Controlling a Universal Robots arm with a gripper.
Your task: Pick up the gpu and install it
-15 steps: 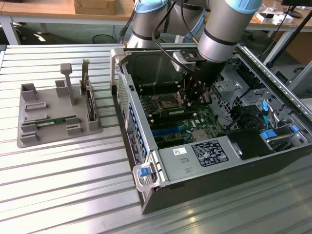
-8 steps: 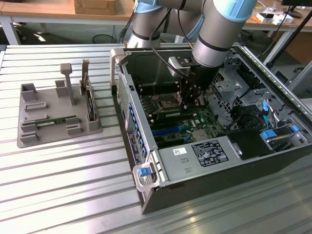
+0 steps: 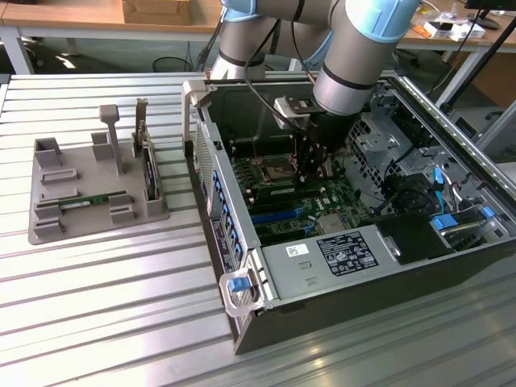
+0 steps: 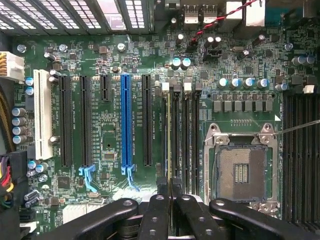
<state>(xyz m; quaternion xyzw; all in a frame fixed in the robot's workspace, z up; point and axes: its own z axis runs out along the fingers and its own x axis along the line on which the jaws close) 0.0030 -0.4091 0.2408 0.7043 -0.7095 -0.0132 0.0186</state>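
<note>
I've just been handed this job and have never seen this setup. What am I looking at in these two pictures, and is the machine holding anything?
The exterior view looks down at a robot arm reaching into an open computer case on a ribbed metal table. On that view's left, a grey tray holds a green stick lying flat and a dark card standing upright. The wrist view comes from a camera on the arm, looking straight down at the circuit board inside the case. The black fingers belong to the claw, which is shut above the narrow slots. A thin edge runs out from between its tips, but I cannot tell whether it is gripped.
</note>
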